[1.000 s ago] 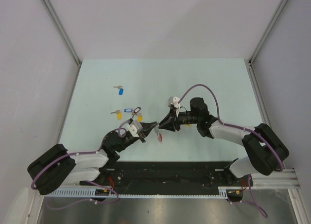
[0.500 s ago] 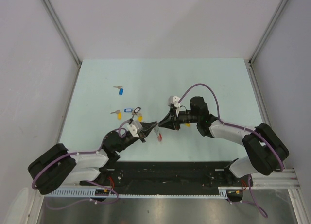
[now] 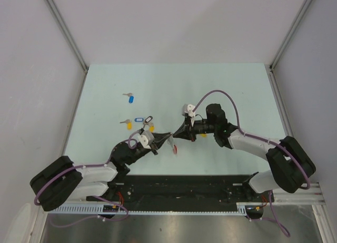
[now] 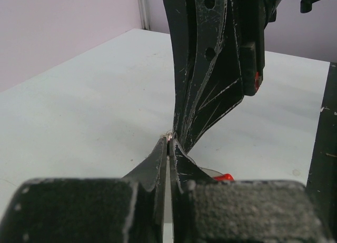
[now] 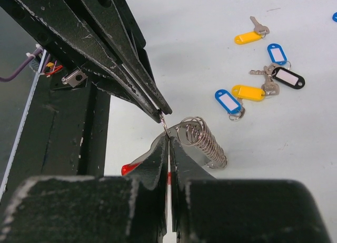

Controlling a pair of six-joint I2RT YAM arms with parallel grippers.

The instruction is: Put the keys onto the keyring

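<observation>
— Where is the keyring (image 5: 202, 140)?
— There is one, in the air above the worktop. Our left claw (image 5: 160, 112) and right claw (image 5: 168, 143) are both clamped on it, tip to tip.
— And the keys (image 5: 247, 91)?
— We count six beyond it: three blue tags, two yellow, one dark. The labels are too small to read.

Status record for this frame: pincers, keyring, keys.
left pincer: shut on the thin wire loop of the keyring
right pincer: shut on the keyring, tip close to the left pincer's
keyring: held between both pincers, metal coil and red end showing
keys: loose on the table, apart from the keyring
keys threaded: none visible
</observation>
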